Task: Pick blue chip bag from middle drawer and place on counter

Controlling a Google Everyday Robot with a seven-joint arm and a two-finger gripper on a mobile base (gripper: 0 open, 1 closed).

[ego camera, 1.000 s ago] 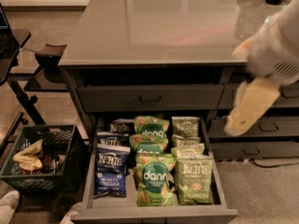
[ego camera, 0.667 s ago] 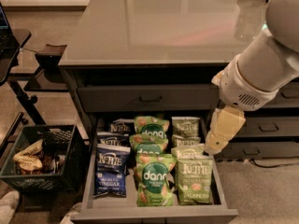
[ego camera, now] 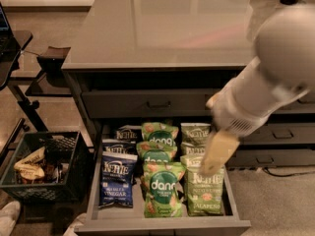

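The middle drawer (ego camera: 162, 226) stands pulled open below the counter (ego camera: 162, 28). On its left side lies a row of navy Kettle blue chip bags; the front one (ego camera: 118, 183) reads "Sea Salt & Vinegar", with two more behind it. Green Dang bags (ego camera: 161, 188) fill the middle and light green Kettle bags (ego camera: 204, 191) the right. My gripper (ego camera: 216, 154) hangs over the drawer's right side, above the light green bags and well right of the blue bags. It holds nothing that I can see.
A shallower shut drawer front with a dark bar handle (ego camera: 157, 103) sits above the open drawer. More shut drawers (ego camera: 280, 134) are at the right. A black crate (ego camera: 44, 166) with snack packs stands on the floor at the left, next to a dark stand (ego camera: 29, 77).
My arm has swung in from the right and come down, so the gripper now hangs over the drawer's right side. The bags have not moved.
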